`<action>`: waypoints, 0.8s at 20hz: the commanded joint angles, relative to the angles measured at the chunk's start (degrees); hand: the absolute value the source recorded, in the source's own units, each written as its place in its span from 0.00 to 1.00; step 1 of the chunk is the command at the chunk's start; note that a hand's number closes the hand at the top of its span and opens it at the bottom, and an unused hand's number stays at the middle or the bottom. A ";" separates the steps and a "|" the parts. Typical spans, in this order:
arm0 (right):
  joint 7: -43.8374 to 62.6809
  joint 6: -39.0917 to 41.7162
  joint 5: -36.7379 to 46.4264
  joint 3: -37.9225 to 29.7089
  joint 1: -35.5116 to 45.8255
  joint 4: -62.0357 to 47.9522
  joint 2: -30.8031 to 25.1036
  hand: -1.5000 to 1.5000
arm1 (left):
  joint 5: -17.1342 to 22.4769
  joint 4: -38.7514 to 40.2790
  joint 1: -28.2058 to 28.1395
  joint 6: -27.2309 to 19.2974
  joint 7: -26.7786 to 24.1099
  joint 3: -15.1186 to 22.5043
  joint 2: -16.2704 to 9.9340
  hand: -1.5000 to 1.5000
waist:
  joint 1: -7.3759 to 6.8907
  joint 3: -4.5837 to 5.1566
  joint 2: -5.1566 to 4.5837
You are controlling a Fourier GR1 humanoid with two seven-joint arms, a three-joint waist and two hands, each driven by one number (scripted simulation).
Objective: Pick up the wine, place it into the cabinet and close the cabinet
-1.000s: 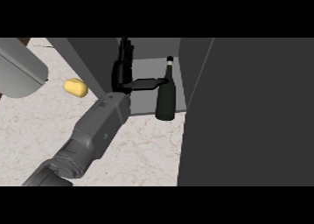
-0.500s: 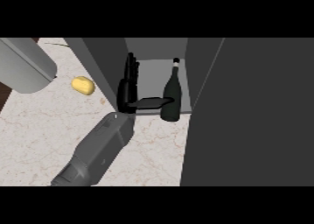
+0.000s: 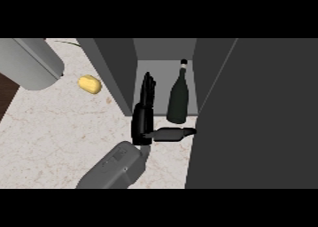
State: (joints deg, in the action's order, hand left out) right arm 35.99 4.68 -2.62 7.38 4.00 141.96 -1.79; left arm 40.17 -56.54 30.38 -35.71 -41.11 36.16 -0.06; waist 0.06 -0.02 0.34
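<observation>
The dark wine bottle (image 3: pixel 179 99) stands upright inside the open cabinet (image 3: pixel 112 66), close to its right side. My left hand (image 3: pixel 143 119) is just left of the bottle at the cabinet's mouth. Its fingers point straight into the cabinet and it is open. The thumb sticks out to the right, ending just in front of the bottle's base; whether it touches the bottle is unclear. Nothing is held. My right hand does not show.
The cabinet's dark door (image 3: pixel 259 115) stands open and fills the right of the view. A small yellow lemon (image 3: pixel 90 84) lies on the marble counter (image 3: pixel 56 133), left of the cabinet. A big grey rounded object on the counter fills the upper left corner.
My left hand has slid back toward me. The bottle now stands alone inside the cabinet.
</observation>
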 commanded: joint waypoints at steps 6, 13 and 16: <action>1.60 -0.01 -2.92 -1.69 -1.00 4.22 -0.69 0.00 | -6.48 -27.20 -15.66 -10.10 6.84 6.70 -4.95 0.00 | -0.42 -0.01 -0.08; 0.45 1.03 -4.27 -3.36 0.11 1.29 -1.10 0.00 | -11.07 -36.35 -26.62 -8.50 6.31 8.03 -8.78 0.00 | -0.26 0.01 -0.25; 1.51 2.08 -4.08 0.14 -3.89 5.65 -0.61 0.00 | -11.22 -45.80 -30.20 -8.12 8.89 9.62 -13.85 0.00 | -0.32 0.00 -0.09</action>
State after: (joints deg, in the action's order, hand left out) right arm 35.57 5.97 -3.02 6.59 3.01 142.05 -2.36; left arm 29.94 -93.59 6.34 -44.64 -32.62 44.14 -9.28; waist -0.18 -0.02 0.18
